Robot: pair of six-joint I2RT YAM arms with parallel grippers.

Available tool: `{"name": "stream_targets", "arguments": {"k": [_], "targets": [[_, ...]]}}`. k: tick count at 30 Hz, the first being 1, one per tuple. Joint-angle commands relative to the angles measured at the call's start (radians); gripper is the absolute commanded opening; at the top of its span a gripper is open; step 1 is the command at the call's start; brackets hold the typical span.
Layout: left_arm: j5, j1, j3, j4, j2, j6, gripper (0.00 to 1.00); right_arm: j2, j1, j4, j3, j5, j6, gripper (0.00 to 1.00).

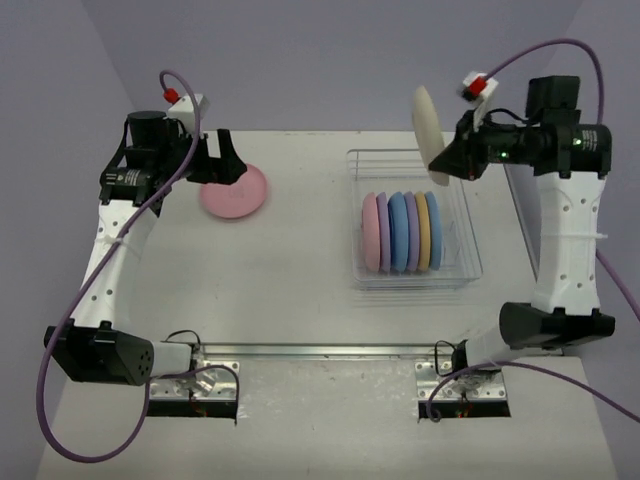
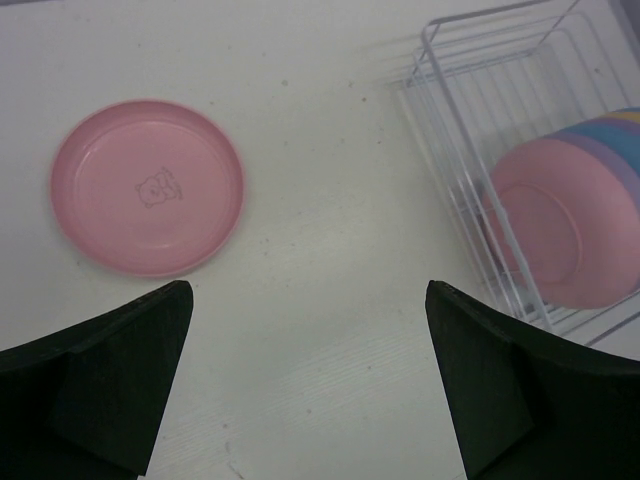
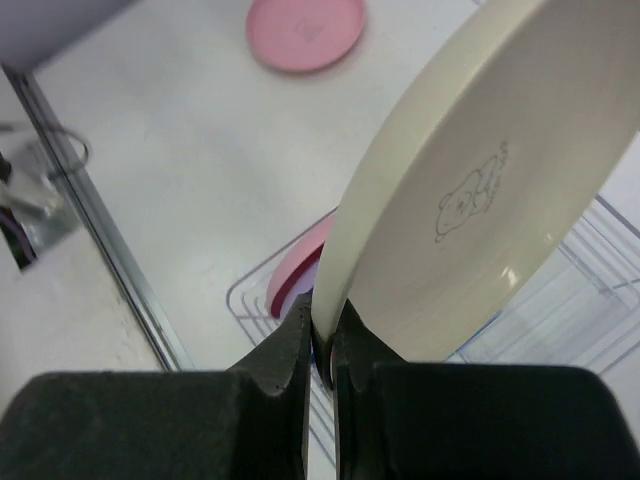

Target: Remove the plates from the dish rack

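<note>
The silver wire dish rack (image 1: 462, 262) sits right of centre and holds several plates (image 1: 402, 232) on edge: pink, lilac, blue and yellow. My right gripper (image 1: 452, 157) is shut on the rim of a cream plate (image 1: 431, 135) and holds it upright above the rack's far end. In the right wrist view the cream plate (image 3: 480, 190) fills the upper right of the frame, pinched between my fingertips (image 3: 322, 335). A pink plate (image 1: 235, 190) lies flat on the table at the left, also in the left wrist view (image 2: 148, 185). My left gripper (image 2: 308, 380) is open and empty well above it.
The rack (image 2: 470, 130) with its pink plate (image 2: 560, 225) shows at the right of the left wrist view. A metal rail (image 1: 320, 350) runs along the table's near edge between the arm bases. Purple cables (image 1: 60, 400) loop beside both arms.
</note>
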Motion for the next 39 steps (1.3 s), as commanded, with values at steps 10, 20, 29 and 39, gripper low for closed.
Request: {"name": "stream_targets", "arguments": {"k": [10,20,29,39], "targets": [[0.147,-0.010,0.199,-0.106,-0.028,-0.035,1.00,-0.322,1.058,0.584,-0.672,1.320,-0.473,0.00],[0.244,-0.039,0.177,-0.238,0.003,0.117,0.84,-0.318,1.314,1.081,-1.032,1.580,-0.898,0.00],[0.019,-0.234,0.070,-0.221,0.004,0.143,0.67,-0.253,1.364,1.087,-0.992,1.593,-0.915,0.00],[-0.016,-0.243,0.032,-0.174,0.019,0.124,0.07,-0.270,1.380,1.120,-1.032,1.621,-0.911,0.03]]}}
